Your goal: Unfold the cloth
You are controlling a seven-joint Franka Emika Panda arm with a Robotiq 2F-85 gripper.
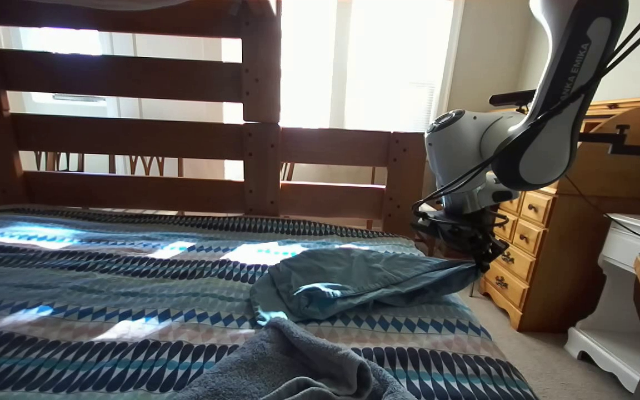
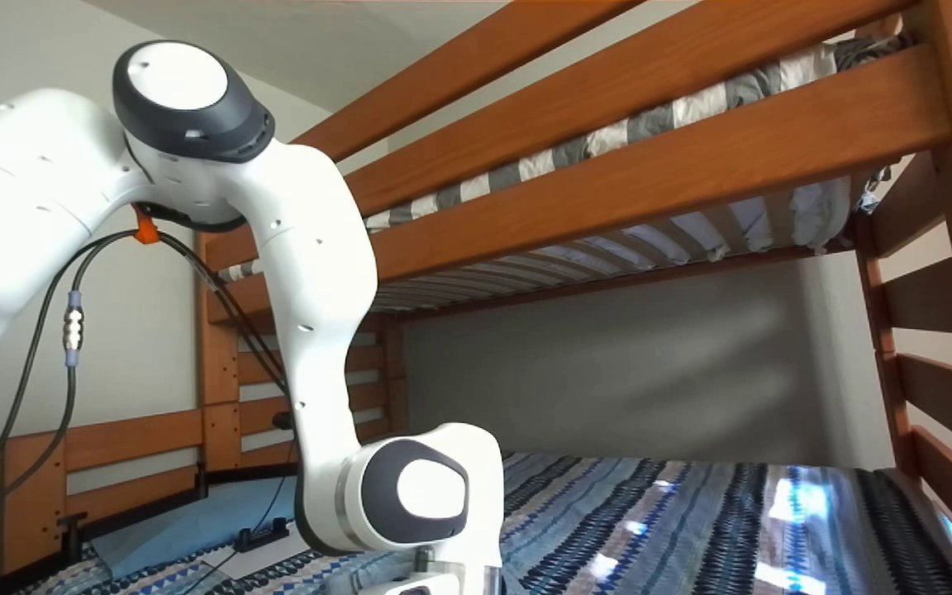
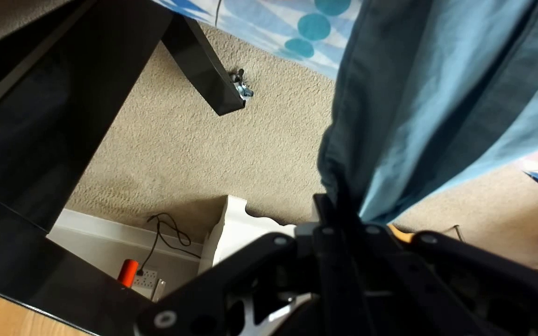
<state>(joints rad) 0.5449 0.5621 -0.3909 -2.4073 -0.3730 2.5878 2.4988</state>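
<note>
Robot arm (image 2: 319,314): nearest the camera in an exterior view; it bends down to the right edge of the striped bed top (image 1: 148,316), which serves as tabletop, the edge towards the wooden drawers (image 1: 520,264).
Unfolding: judged to be at the spreading stage; one end of the cloth (image 1: 348,272) is in grasp, while its body is rumpled and layered.
Next lift: probably calls for raising that end until the layers part, then laying it out over the bed top; a pull outward could slide the whole bundle off the right edge.
Cloth's place: by the right edge, well apart from the far left corner, between the far edge and the grey fabric mound (image 1: 303,361); whether it touches the mound is hard to tell.
Long axis: roughly alongside the far edge, running out across the right edge.
Pointing: wide rounded end away from the right edge; narrow end beyond it, raised, with carpet (image 3: 278,154) below in the wrist view.
Gripper (image 3: 339,212): fingertips (image 3: 326,212) pressed together on the narrow end, fabric caught between them.
</note>
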